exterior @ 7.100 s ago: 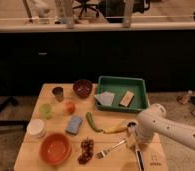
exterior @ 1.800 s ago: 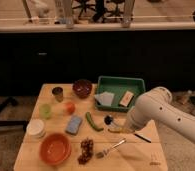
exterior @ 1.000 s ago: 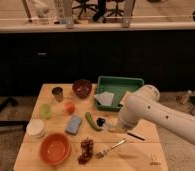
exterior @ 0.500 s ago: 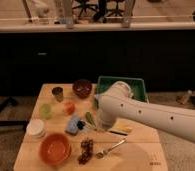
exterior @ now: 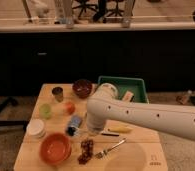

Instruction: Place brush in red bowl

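Observation:
The red bowl (exterior: 55,148) stands at the table's front left and holds nothing. My gripper (exterior: 94,131) is under the end of the big white arm, over the middle of the table, just right of and above the bowl. The arm hides the fingers. The dark section of the brush (exterior: 110,134) sticks out to the right from under the arm end and is carried with it. The brush head shows at the left.
A silver fork (exterior: 110,148) and a dark red cluster (exterior: 85,151) lie in front. A blue object (exterior: 74,122), white bowl (exterior: 36,128), green cup (exterior: 45,110), orange item (exterior: 69,107), dark cup (exterior: 57,93), maroon bowl (exterior: 82,88), green tray (exterior: 122,83) and yellow item (exterior: 120,129) surround the arm.
The arm has swung left from the table's right side toward the middle, carrying the brush off the front right of the table. The other objects have not moved.

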Robot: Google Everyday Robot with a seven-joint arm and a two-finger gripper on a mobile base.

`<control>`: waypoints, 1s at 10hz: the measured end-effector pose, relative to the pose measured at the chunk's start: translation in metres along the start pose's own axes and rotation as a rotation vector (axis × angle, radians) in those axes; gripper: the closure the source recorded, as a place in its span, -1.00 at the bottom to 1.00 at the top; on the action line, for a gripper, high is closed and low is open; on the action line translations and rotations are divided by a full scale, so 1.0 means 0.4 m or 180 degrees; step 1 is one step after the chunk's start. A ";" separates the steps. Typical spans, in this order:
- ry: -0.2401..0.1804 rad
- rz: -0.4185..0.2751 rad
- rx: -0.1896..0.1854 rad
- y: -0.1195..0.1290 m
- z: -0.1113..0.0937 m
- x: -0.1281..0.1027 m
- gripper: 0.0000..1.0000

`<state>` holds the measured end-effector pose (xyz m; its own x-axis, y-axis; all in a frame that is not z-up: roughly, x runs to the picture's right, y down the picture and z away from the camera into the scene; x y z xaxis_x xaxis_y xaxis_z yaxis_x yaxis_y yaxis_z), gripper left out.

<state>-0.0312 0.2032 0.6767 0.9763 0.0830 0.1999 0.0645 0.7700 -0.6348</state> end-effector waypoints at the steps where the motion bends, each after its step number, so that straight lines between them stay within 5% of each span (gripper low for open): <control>1: 0.0006 0.0004 0.0001 0.000 0.000 0.004 1.00; 10: 0.0000 -0.0004 0.0035 0.008 0.011 -0.024 1.00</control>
<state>-0.0414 0.2078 0.6760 0.9762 0.0821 0.2007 0.0634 0.7769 -0.6264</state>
